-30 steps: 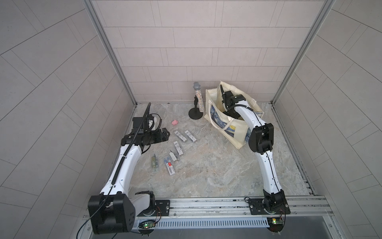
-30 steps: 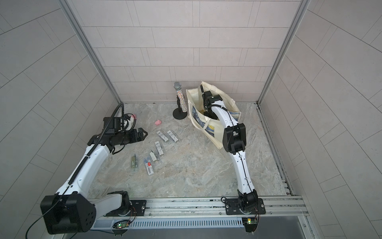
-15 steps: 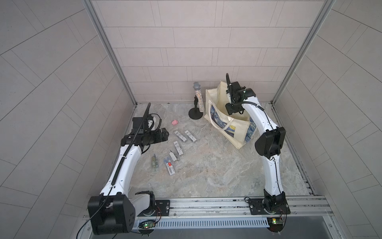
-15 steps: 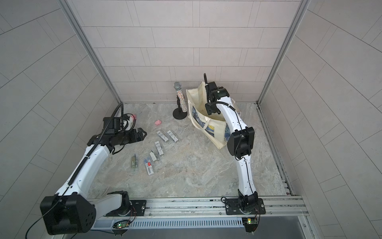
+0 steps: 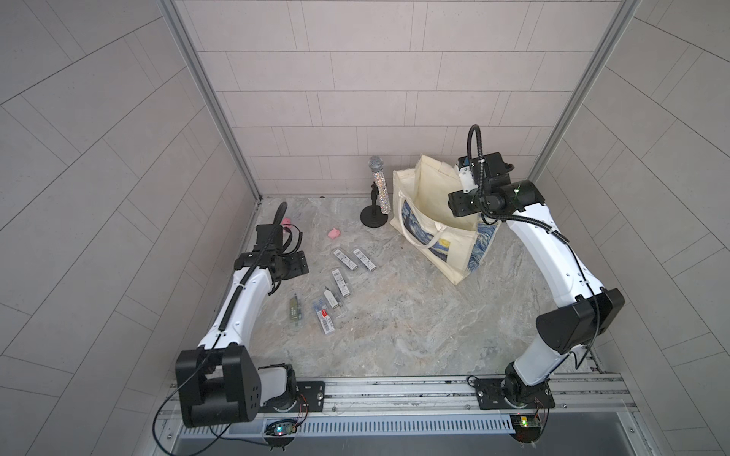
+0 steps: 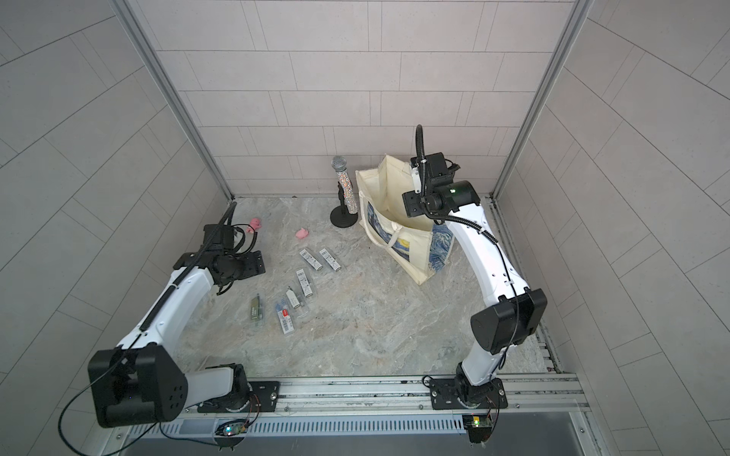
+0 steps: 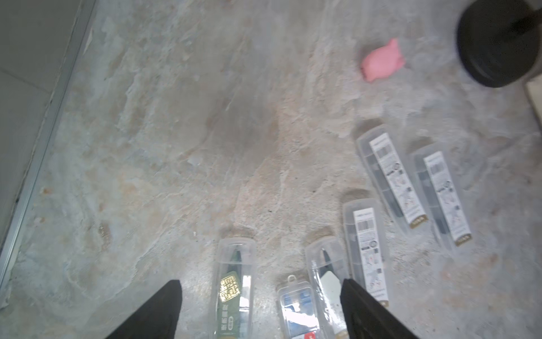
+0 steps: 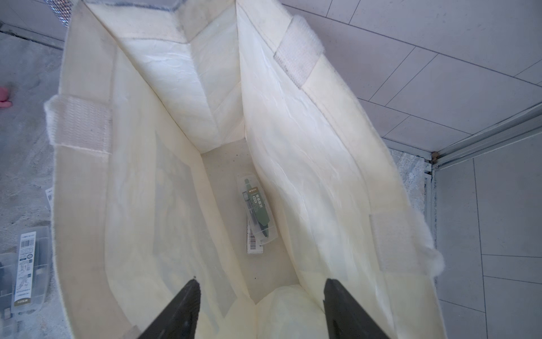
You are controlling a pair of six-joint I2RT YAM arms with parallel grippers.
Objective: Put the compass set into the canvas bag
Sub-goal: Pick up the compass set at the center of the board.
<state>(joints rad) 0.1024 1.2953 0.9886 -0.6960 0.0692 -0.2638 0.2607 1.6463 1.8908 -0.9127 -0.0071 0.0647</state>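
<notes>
One compass set (image 8: 258, 218) lying flat on canvas bag (image 8: 322, 176) floor; right fingers (image 8: 343, 314) apart, empty, above bag mouth. Left fingers (image 7: 158, 317) apart, empty, over six clear cases (image 5: 340, 282) not yet bagged on worktop (image 5: 395, 316)

The black stand base (image 7: 498, 44) is blurred and cropped; print on the compass set (image 8: 258, 217) is unreadably small.

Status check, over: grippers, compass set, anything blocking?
Left gripper open near six cases on table. Right gripper open above canvas bag. One compass set flat on bag bottom. Microphone beside bag, not blocking.
</notes>
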